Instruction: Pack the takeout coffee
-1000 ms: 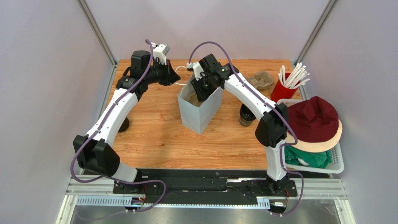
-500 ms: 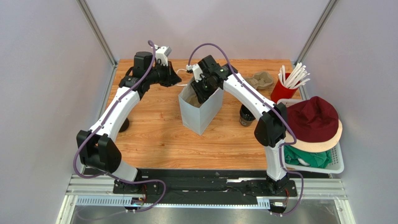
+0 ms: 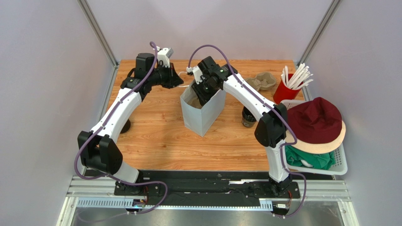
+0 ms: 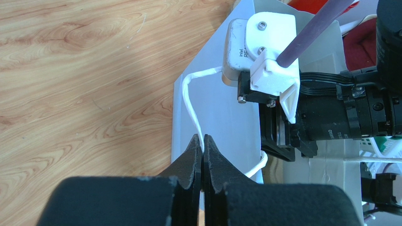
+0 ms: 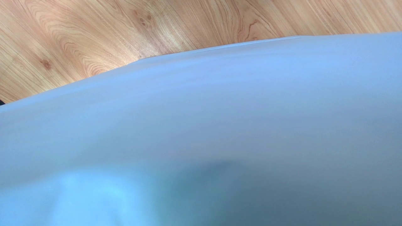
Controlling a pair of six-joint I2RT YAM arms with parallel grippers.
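A white paper bag [image 3: 203, 113] stands open in the middle of the table. My left gripper [image 3: 181, 80] is shut on its white string handle [image 4: 191, 101] at the bag's far left rim; in the left wrist view the fingertips [image 4: 202, 141] pinch the string. My right gripper [image 3: 204, 94] reaches down into the bag's mouth, its fingers hidden by the bag. The right wrist view shows only the blurred bag wall [image 5: 236, 117] and wood beyond. A black takeout coffee cup [image 3: 248, 116] stands on the table right of the bag, partly behind the right arm.
A brown pulp cup carrier [image 3: 263, 82] and a red cup of white straws [image 3: 285, 91] are at the back right. A white basket [image 3: 340, 165] at the right edge holds a maroon hat [image 3: 317, 120] and green cloth [image 3: 309, 159]. A dark round thing [image 3: 125, 126] sits under the left arm.
My left arm has shifted a little toward the bag, still pinching the handle. The right wrist has edged slightly left over the bag's mouth.
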